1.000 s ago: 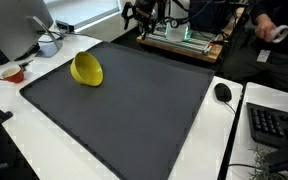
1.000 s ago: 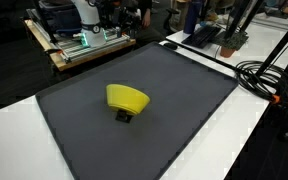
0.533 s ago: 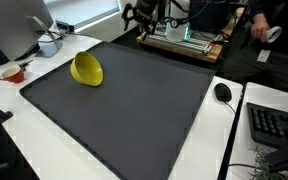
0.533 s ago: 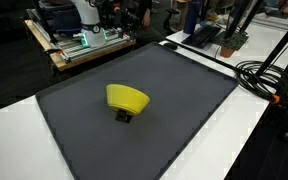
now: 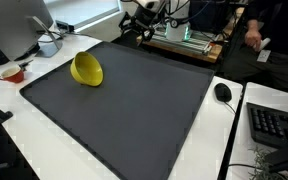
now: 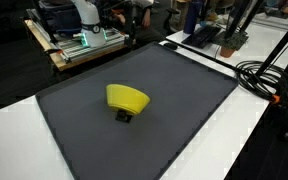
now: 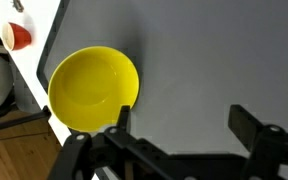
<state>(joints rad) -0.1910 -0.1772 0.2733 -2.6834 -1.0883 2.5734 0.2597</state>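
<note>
A yellow bowl (image 5: 86,69) lies tipped on its side on the dark grey mat (image 5: 134,110), toward one edge; it shows in both exterior views (image 6: 127,98). A small black object (image 6: 124,116) sits under it. My gripper (image 5: 136,22) hangs above the far edge of the mat, near the robot base, well away from the bowl. In the wrist view the bowl (image 7: 92,88) faces the camera with its empty inside showing, just beyond one finger. The gripper (image 7: 184,120) is open and holds nothing.
A wooden base board (image 5: 184,45) with hardware stands behind the mat. A mouse (image 5: 222,92) and keyboard (image 5: 274,125) lie beside the mat. A red cup (image 5: 14,72) and a monitor (image 5: 19,25) stand on the white table. Cables (image 6: 269,75) run alongside.
The gripper has shifted slightly at the far edge of the mat. The person in the background has moved a hand. The bowl has not moved.
</note>
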